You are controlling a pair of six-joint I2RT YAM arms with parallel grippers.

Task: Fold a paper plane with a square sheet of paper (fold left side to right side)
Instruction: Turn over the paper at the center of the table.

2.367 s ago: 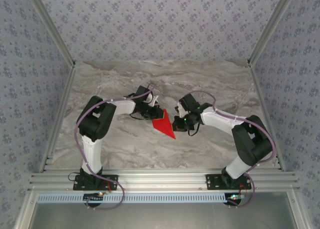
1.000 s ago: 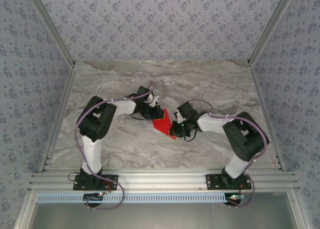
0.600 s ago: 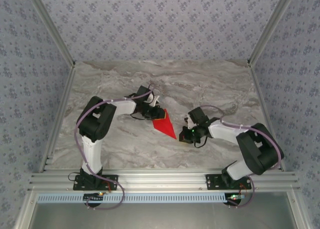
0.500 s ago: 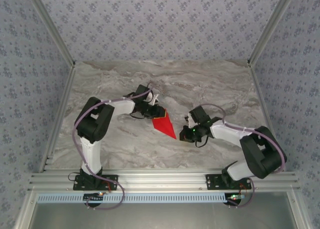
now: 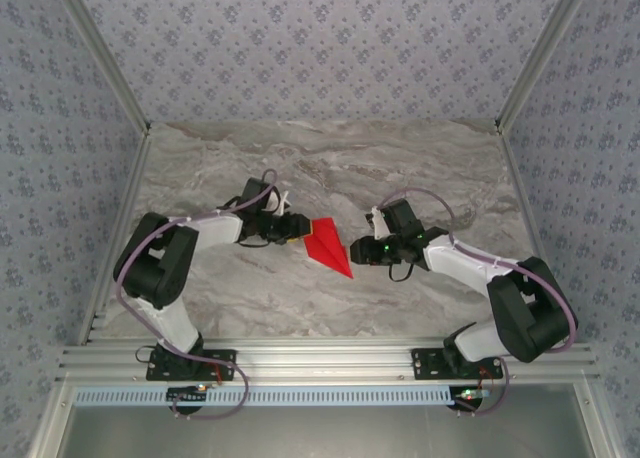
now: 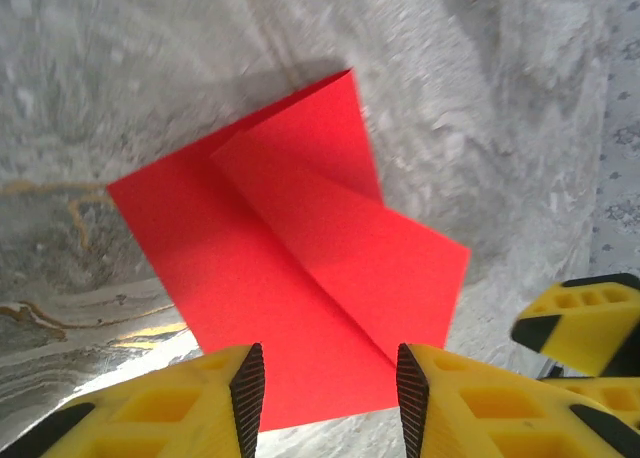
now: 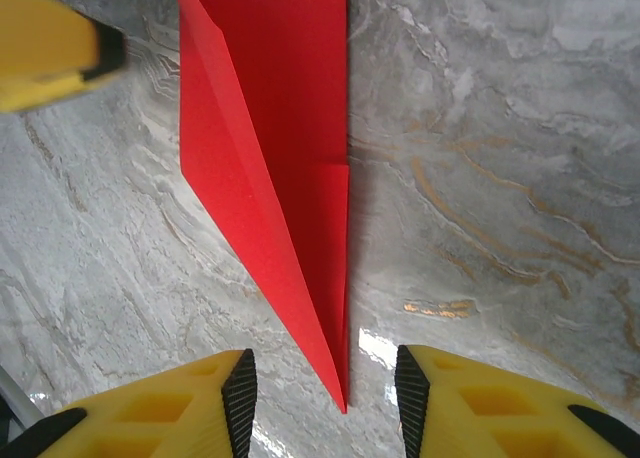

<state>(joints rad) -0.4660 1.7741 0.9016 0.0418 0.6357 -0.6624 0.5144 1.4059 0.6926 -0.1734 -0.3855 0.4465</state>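
Top external view: the paper plane (image 5: pixel 328 246) lies flat on the marble table (image 5: pixel 230 298), between my 2 grippers. My left gripper (image 5: pixel 287 230) sits just beside the plane's wide end, fingers (image 6: pixel 190 408) parted, clamping nothing. My right gripper (image 5: pixel 362 250) sits just beside the plane's sharp point, fingers (image 7: pixel 480 403) spread apart with nothing between them.

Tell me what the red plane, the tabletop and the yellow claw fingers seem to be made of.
Paper plane: thin matte paper, going by its sharp creases and flat overlapping flaps.
Tabletop: looks like polished marble or a marble-print laminate; grey veins, glossy glare spots.
Right claw's fingers: probably moulded or printed plastic, matte yellow with recessed pockets.
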